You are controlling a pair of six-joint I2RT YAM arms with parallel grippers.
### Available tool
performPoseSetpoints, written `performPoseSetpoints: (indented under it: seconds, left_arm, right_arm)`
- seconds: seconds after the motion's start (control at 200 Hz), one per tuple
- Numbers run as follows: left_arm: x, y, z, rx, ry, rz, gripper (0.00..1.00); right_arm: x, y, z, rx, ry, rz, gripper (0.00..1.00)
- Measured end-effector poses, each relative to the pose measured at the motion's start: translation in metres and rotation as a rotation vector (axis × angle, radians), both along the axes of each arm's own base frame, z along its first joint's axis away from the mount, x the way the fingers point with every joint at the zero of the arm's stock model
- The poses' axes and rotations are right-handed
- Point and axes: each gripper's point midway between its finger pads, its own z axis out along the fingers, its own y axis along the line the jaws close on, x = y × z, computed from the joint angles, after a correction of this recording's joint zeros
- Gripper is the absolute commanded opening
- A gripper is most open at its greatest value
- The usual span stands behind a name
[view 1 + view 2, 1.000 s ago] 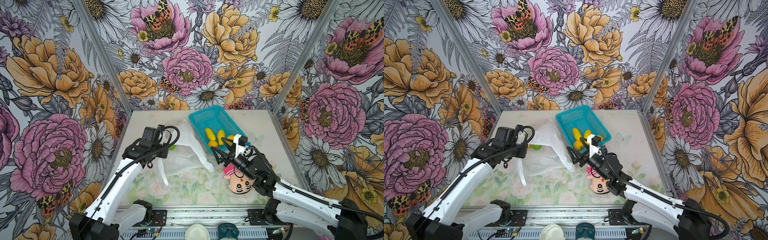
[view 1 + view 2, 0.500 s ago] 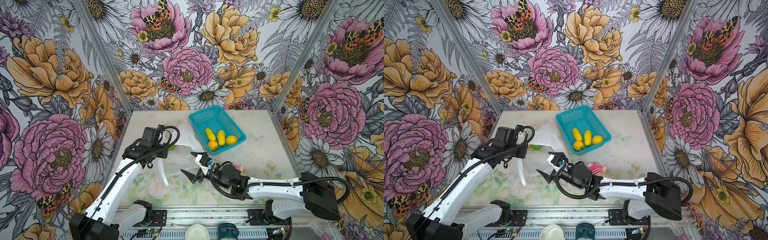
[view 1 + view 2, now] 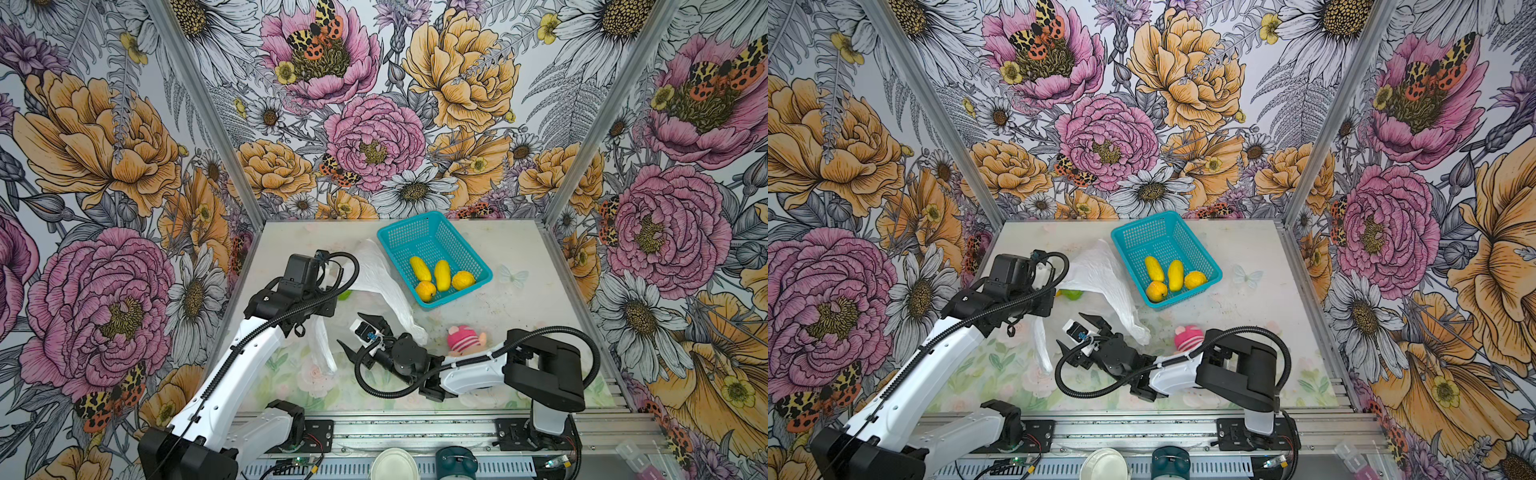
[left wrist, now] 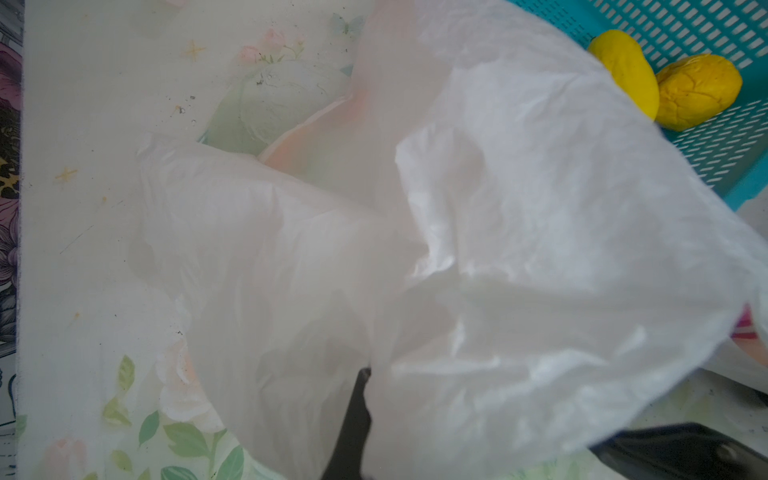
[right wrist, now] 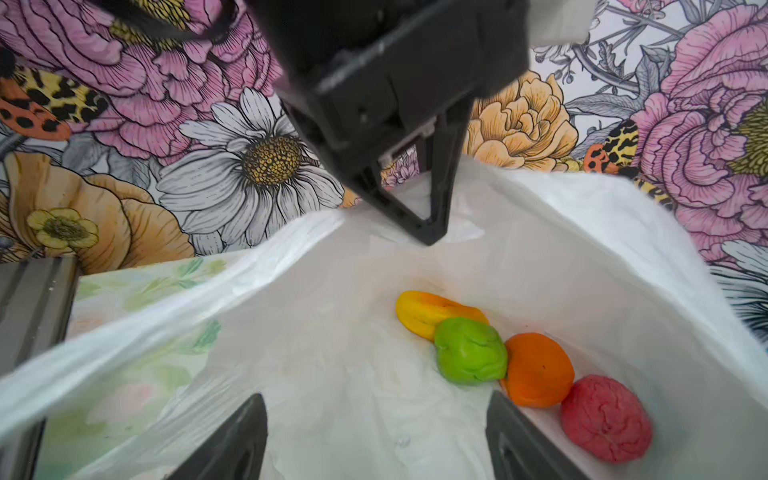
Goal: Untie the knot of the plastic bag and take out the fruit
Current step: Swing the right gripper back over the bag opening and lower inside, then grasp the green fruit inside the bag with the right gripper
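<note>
The left gripper [image 5: 430,235] has its jaws pressed together on the raised edge of the plastic bag [image 5: 332,353], whose mouth gapes wide. The right gripper [image 5: 374,399] faces that mouth, jaws spread with nothing between them. Just beyond its fingertips, inside the bag, lie four fruit [image 5: 469,351] (yellow-orange, green, orange and a bumpy pink-red), nearer one finger than the other. Four yellow fruit [image 3: 441,275] sit in the teal basket [image 3: 419,232], well apart from both jaws.
</note>
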Motion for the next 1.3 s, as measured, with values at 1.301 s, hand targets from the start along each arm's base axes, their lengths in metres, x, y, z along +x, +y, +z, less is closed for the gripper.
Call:
performPoseSetpoints:
  seconds: [1.301]
  left_arm:
    - [-0.04, -0.031, 0.073, -0.154, -0.258, -0.165, 0.0]
  right_arm:
    - [0.115, 0.04, -0.095, -0.072, 0.354, -0.33, 0.95]
